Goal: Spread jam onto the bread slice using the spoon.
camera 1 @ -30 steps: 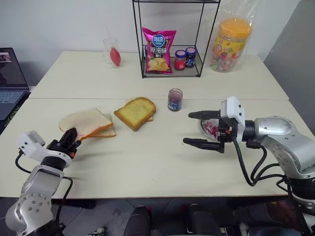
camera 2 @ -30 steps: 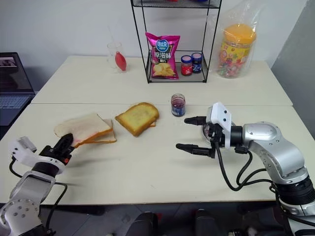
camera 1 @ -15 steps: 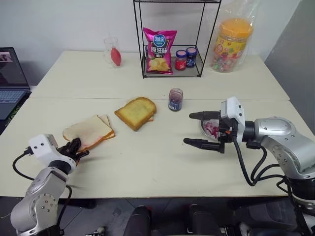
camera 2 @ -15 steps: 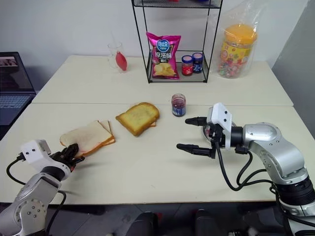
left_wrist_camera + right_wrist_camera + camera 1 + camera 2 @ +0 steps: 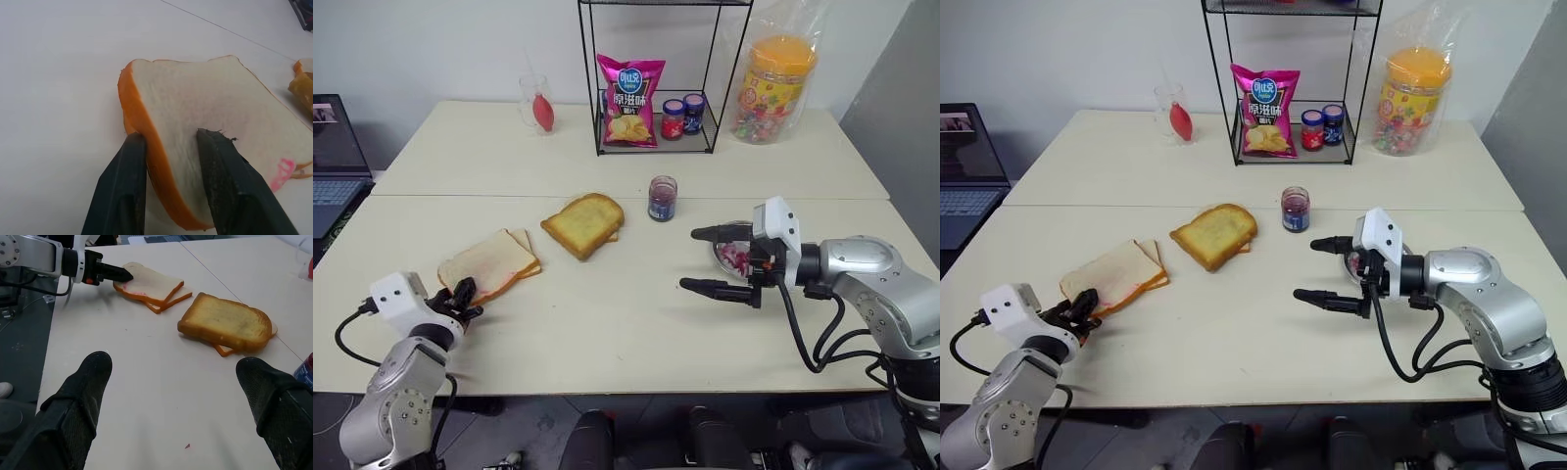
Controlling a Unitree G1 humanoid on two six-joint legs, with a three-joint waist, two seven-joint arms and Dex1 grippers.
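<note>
Fingers (image 5: 122, 191) of the left gripper (image 5: 168, 183) straddled the crust edge of the squarish white bread slice with its pink smear (image 5: 487, 260), slightly parted, near the bench's (image 5: 607, 323) front left corner. Black fingers of the right gripper (image 5: 710, 259) stood spread wide and empty above the bench's right side. Beyond them lay a golden-brown toasted slice (image 5: 583, 222) and a small clear glass jar of dark jam (image 5: 661, 198) mid-bench.
</note>
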